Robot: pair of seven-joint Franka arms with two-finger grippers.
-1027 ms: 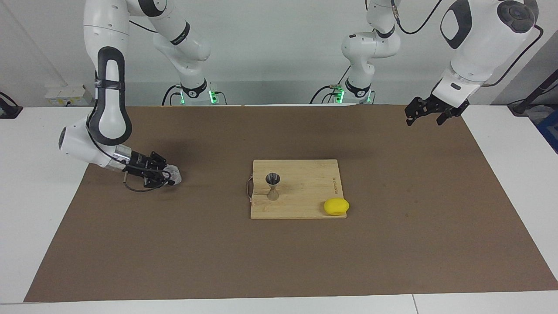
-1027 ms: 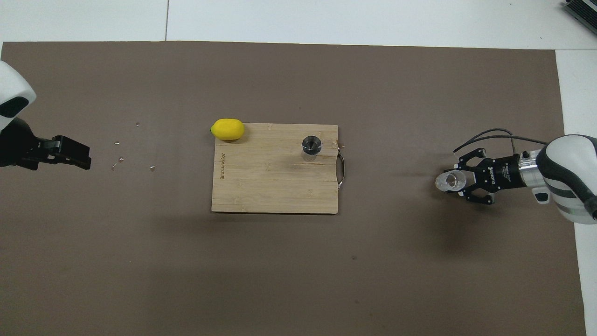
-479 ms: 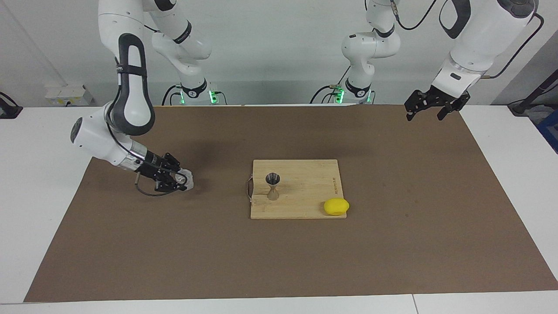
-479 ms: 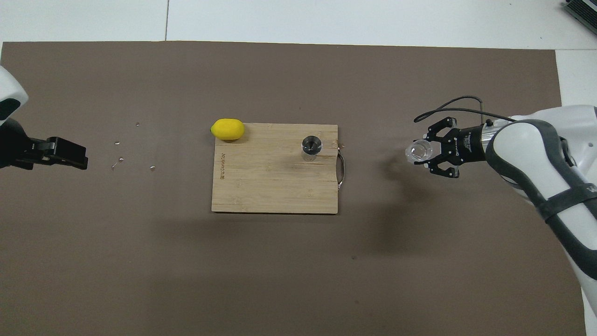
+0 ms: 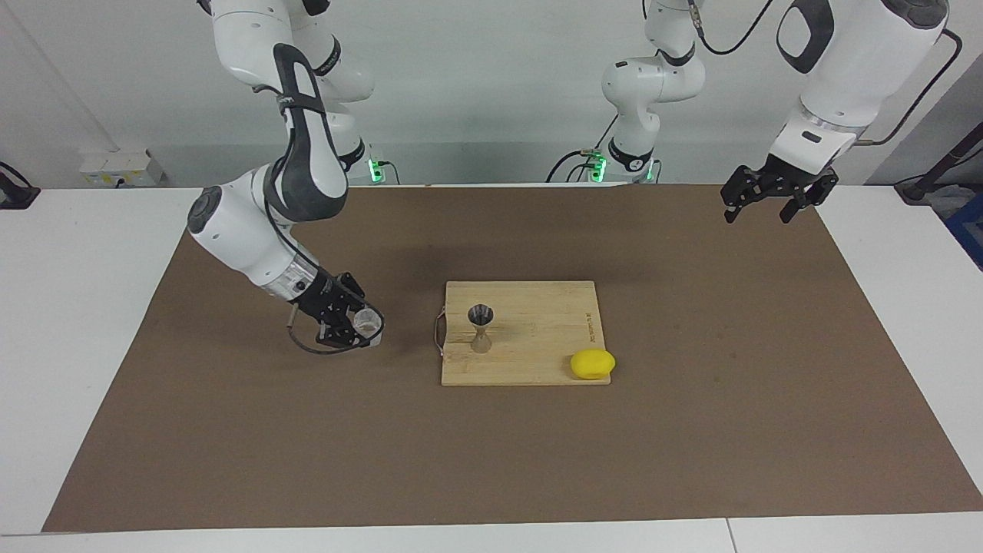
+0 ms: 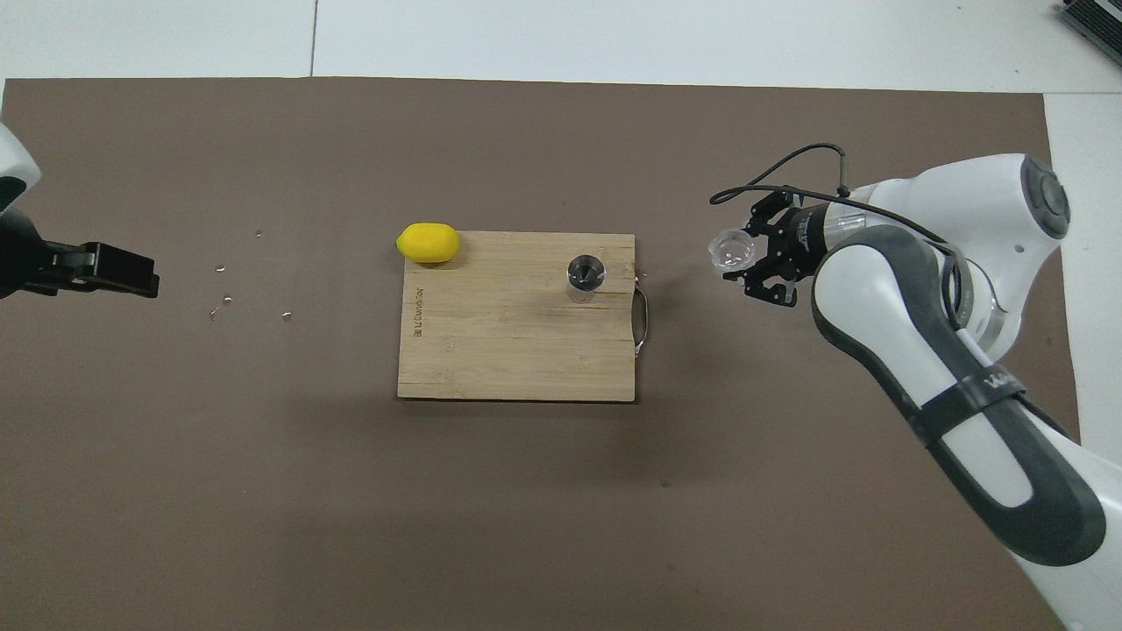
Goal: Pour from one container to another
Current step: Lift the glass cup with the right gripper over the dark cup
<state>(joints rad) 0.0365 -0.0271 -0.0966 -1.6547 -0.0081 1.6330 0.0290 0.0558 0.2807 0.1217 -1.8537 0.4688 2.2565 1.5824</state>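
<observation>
My right gripper [image 5: 359, 328] [image 6: 752, 258] is shut on the small clear glass cup [image 5: 369, 323] [image 6: 732, 251]. It holds the cup well above the brown mat, beside the handle end of the wooden cutting board [image 5: 537, 346] [image 6: 508, 350], toward the right arm's end of the table. The steel hourglass jigger [image 5: 481, 326] [image 6: 585, 276] stands upright on the board near that handle, a short gap from the cup. My left gripper [image 5: 759, 213] [image 6: 123, 272] hangs open and holds nothing, high over the mat's edge at the left arm's end.
A yellow lemon [image 5: 592, 363] [image 6: 428, 243] lies at the board's corner farther from the robots, toward the left arm's end. A metal handle [image 5: 438, 332] [image 6: 642, 320] sticks out of the board toward the cup. Small droplets [image 6: 223, 298] dot the mat near the left gripper.
The right arm has carried the glass cup across the mat toward the cutting board, still shut on it. The left gripper has shifted slightly and stayed open.
</observation>
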